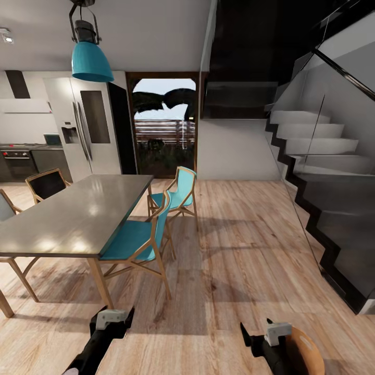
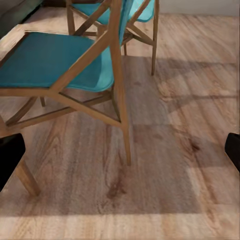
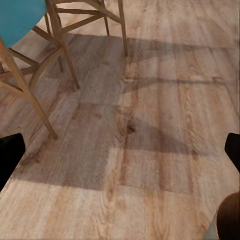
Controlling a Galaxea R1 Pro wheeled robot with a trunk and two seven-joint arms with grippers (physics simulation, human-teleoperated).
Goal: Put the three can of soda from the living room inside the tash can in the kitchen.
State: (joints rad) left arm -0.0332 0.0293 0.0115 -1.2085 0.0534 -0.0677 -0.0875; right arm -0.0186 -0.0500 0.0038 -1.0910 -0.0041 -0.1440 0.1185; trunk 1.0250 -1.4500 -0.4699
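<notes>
The soda cans are out of view. My left gripper (image 1: 112, 314) hangs low over the wood floor, open, with its dark fingertips (image 2: 9, 157) far apart and nothing between them. My right gripper (image 1: 258, 329) is open too, and its fingertips (image 3: 9, 160) frame bare floor. A round copper-brown face with a grey rim, which looks like the trash can (image 1: 301, 350), sits right against my right arm. Its brown edge (image 3: 231, 216) shows in the right wrist view. The kitchen lies far left, with a steel fridge (image 1: 86, 125) and an oven (image 1: 18, 162).
A grey dining table (image 1: 67, 219) stands on the left with teal wooden chairs (image 1: 136, 240) (image 1: 179, 194) along its right side. A dark staircase (image 1: 323, 177) with a glass panel closes the right. Open wood floor (image 1: 234, 245) runs between them toward a glass door (image 1: 164, 127).
</notes>
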